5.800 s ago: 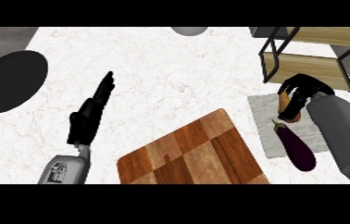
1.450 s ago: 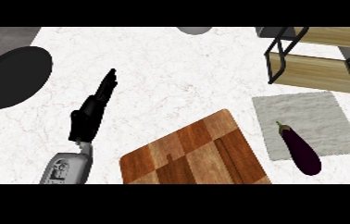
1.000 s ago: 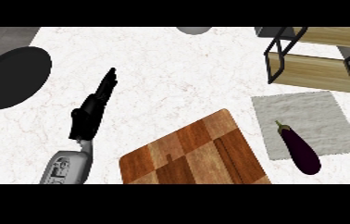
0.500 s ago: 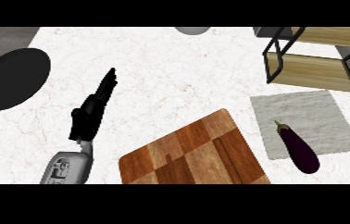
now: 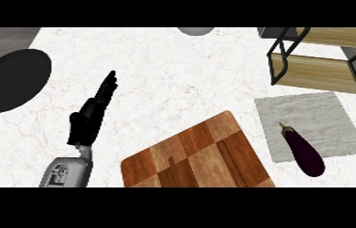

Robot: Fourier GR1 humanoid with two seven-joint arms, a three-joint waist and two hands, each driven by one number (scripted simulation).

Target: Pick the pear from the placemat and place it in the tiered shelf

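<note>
No pear shows anywhere in the head view. The grey placemat (image 5: 306, 116) lies at the right, and a dark purple eggplant (image 5: 303, 150) rests on its lower edge, partly over the counter. The tiered shelf (image 5: 316, 57), a black frame with wooden boards, stands at the upper right, just beyond the placemat. My left hand (image 5: 90, 116) rests open on the counter at the left, fingers straight and pointing up and slightly right. My right hand is out of the picture.
A wooden cutting board (image 5: 198, 156) lies at the lower middle, reaching the view's bottom edge. A black round plate (image 5: 17, 78) sits at the far left edge. A grey round object (image 5: 196, 30) is cut off at the top middle.
At first my right hand was over the placemat, curled round something; it has since left the view. Since then, the view has shifted slightly; my left hand stays still.
</note>
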